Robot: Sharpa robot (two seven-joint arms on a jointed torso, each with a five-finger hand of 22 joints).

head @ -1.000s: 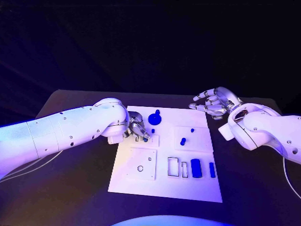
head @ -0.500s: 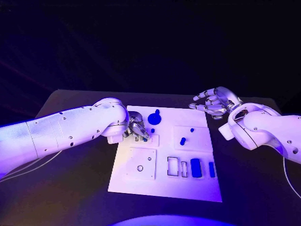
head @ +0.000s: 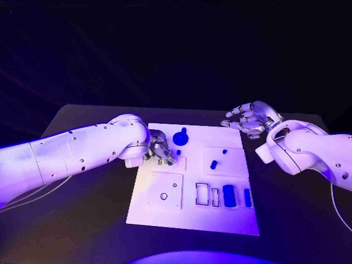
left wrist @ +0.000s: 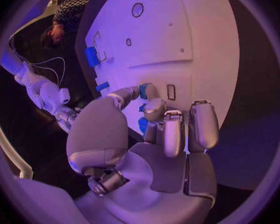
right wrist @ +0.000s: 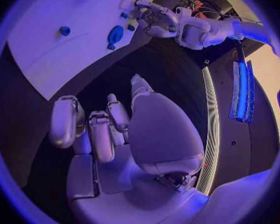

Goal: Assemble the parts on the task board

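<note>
The white task board (head: 193,220) lies mid-table. My left hand (head: 160,151) hovers over its far left part, fingers curled, pinching a small blue part (left wrist: 142,126) between thumb and fingers beside a small rectangular slot (left wrist: 171,91). A larger round blue part (head: 181,137) lies just beyond that hand, and a small blue peg (head: 213,164) stands in the square plate to the right. My right hand (head: 251,121) hovers off the board's far right corner, fingers apart and empty. The right wrist view shows my left hand (right wrist: 155,20) over the board (right wrist: 53,55).
Two blue blocks (head: 228,196) (head: 247,198) stand in slots at the board's near right, next to empty rectangular slots (head: 202,195). A square plate with a round hole (head: 164,196) lies near left. Bare black table (head: 81,220) surrounds the board.
</note>
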